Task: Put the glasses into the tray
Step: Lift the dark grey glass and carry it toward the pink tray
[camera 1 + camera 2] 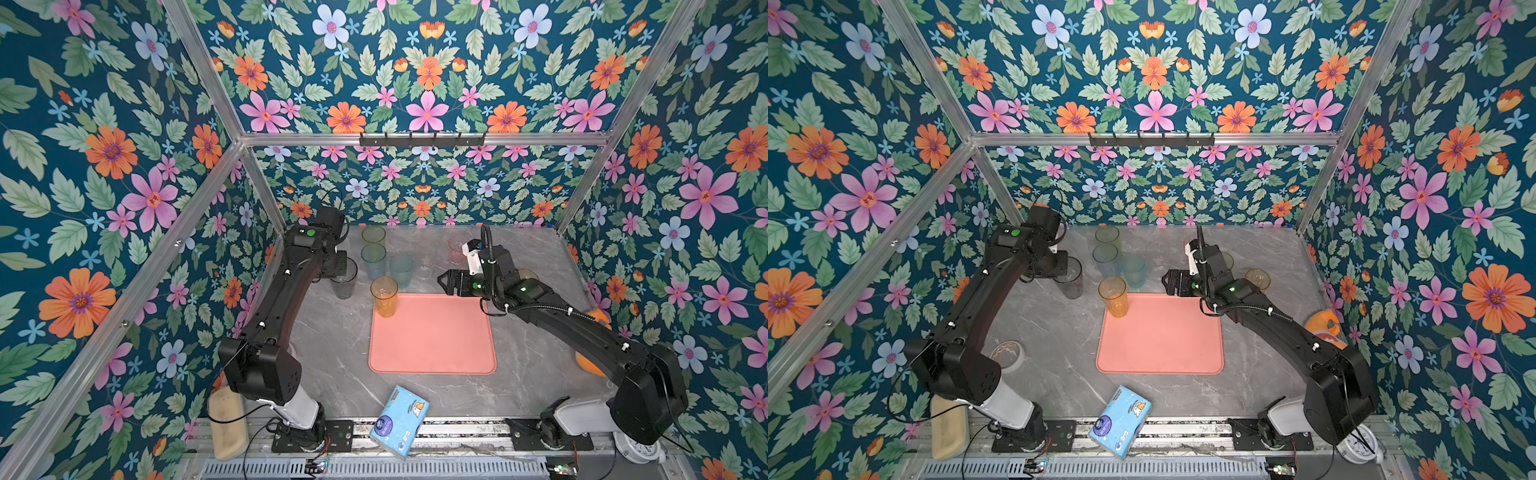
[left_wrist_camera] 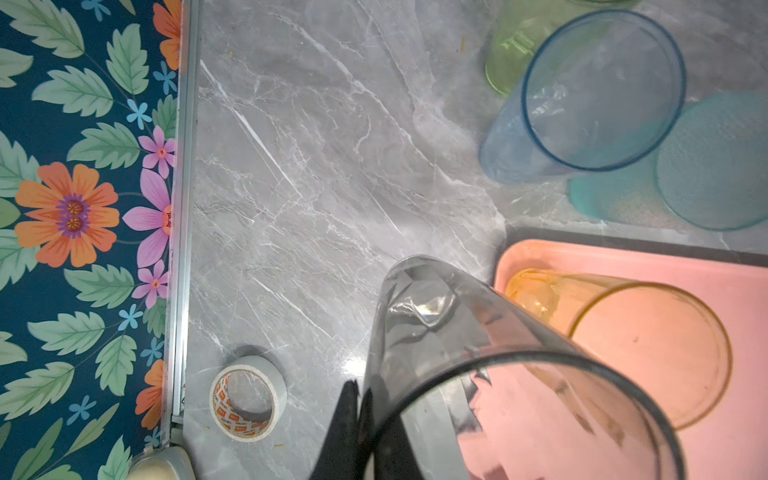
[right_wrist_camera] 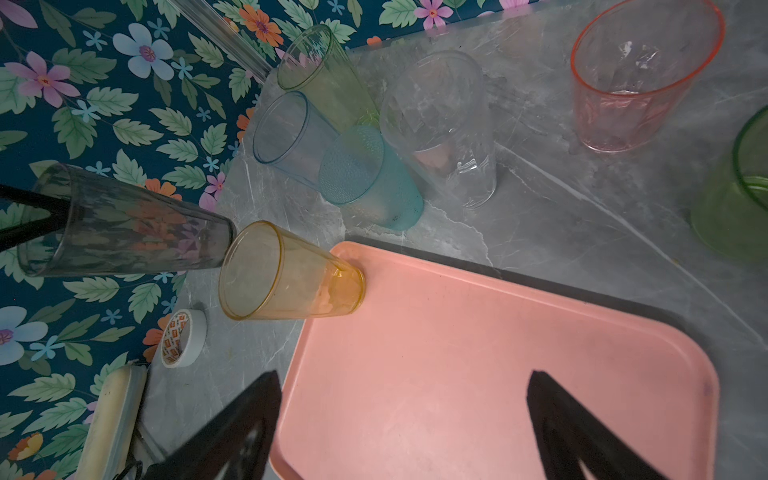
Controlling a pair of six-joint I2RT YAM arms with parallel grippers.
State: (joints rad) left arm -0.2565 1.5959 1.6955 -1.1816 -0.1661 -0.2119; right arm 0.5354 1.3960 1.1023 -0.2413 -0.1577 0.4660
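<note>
The left pincer (image 2: 360,419) is clamped on the grey glass (image 1: 344,283) just left of the tray (image 1: 432,345), the right pincer (image 3: 403,376) stands apart over it, the amber glass (image 1: 384,296) inside its corner.

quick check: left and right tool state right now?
Left tool: shut on the grey glass, pinching its rim.
Right tool: open, empty, over the tray.
</note>
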